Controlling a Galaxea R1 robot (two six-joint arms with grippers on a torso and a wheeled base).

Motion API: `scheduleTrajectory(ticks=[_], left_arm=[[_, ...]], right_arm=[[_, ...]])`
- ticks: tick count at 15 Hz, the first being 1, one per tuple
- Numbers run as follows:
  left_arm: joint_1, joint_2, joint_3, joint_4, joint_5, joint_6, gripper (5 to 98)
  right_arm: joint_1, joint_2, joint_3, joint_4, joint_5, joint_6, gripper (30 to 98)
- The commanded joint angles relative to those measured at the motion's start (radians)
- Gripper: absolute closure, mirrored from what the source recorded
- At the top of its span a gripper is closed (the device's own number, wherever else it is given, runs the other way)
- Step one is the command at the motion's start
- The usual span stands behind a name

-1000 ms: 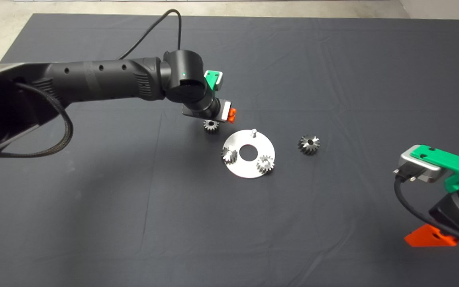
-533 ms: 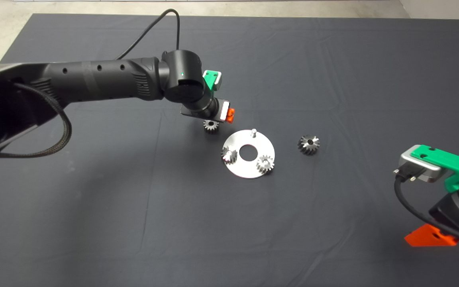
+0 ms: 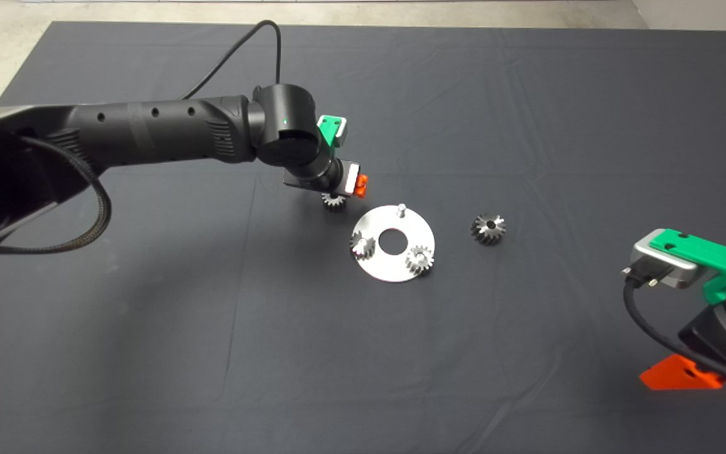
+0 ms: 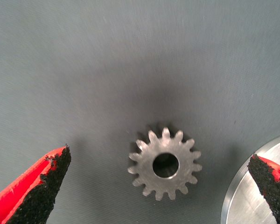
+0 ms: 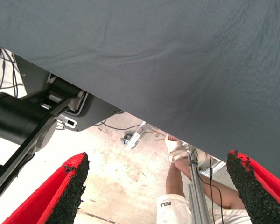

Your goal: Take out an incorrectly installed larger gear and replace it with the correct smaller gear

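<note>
- Dark mat (image 3: 149, 353) fills the frame.
- Left gripper (image 4: 161, 186), centre-left, hangs over the smaller gear (image 4: 164, 164), fingers spread wide, gripping nothing.
- Right gripper (image 5: 158, 196) waits lower right, fingers apart.
- Silver disc (image 3: 394, 265) at centre carries two small gears.
- Larger gear (image 3: 488, 228) lies right of the disc.
- Smaller gear lies on the mat, upper left of the disc.

- From my station, the disc (image 3: 393, 265) lay mid-mat (image 3: 212, 353), carrying two gears (image 3: 362, 244) on its near half and a bare pin (image 3: 401, 208) at its far edge.
- The smaller gear (image 4: 164, 164) sat flat just beyond the disc's left side.
- My left tool (image 4: 158, 186) hung over it, fingers (image 4: 46, 182) spread either side, not touching.
- The larger gear (image 3: 488, 228) lay right of the disc, apart.
- My right tool (image 5: 158, 191) waited at the lower right edge.
</note>
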Motion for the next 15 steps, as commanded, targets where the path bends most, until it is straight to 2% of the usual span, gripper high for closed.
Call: scheduleTrajectory(ticks=[1, 15], left_arm=[[0.017, -0.001, 0.013, 0.016, 0.003, 0.007, 5.4], [0.018, 0.004, 0.011, 0.034, -0.001, 0.017, 24.1]], right_arm=[[0.021, 0.004, 0.003, 0.036, -0.112, 0.006, 50.2], [0.021, 0.003, 0.003, 0.036, -0.112, 0.006, 50.2]])
